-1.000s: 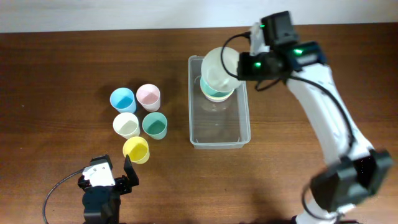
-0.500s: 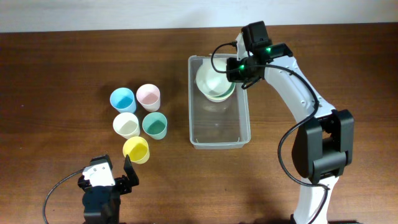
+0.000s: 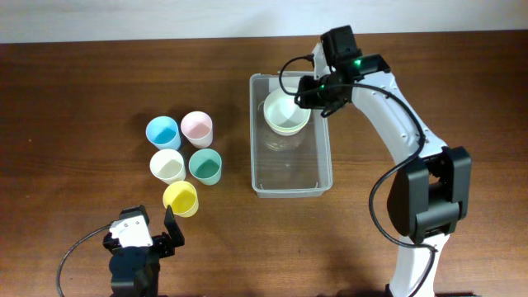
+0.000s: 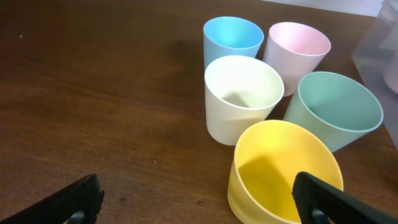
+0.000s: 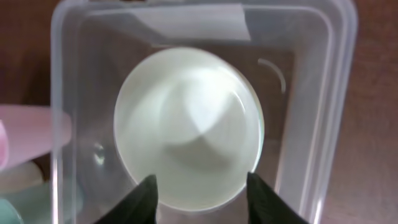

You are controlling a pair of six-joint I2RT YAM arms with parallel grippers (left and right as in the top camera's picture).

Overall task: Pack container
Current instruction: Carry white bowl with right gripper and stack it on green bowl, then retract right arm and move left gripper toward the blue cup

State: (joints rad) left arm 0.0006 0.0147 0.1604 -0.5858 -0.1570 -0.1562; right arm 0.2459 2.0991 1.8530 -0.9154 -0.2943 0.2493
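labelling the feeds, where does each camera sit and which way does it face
Overhead: above the table, looking straight down; both arms, cups, container.
Left wrist: low over the table, facing the cups; own jaws, apart.
Right wrist: above the container, looking down on a bowl; own jaws.
Shared: overhead and left wrist both show the cups.

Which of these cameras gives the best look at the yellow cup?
The left wrist view: the yellow cup fills the foreground, open mouth and inside plain. Overhead shows the cup small, from above. The right wrist view misses it.
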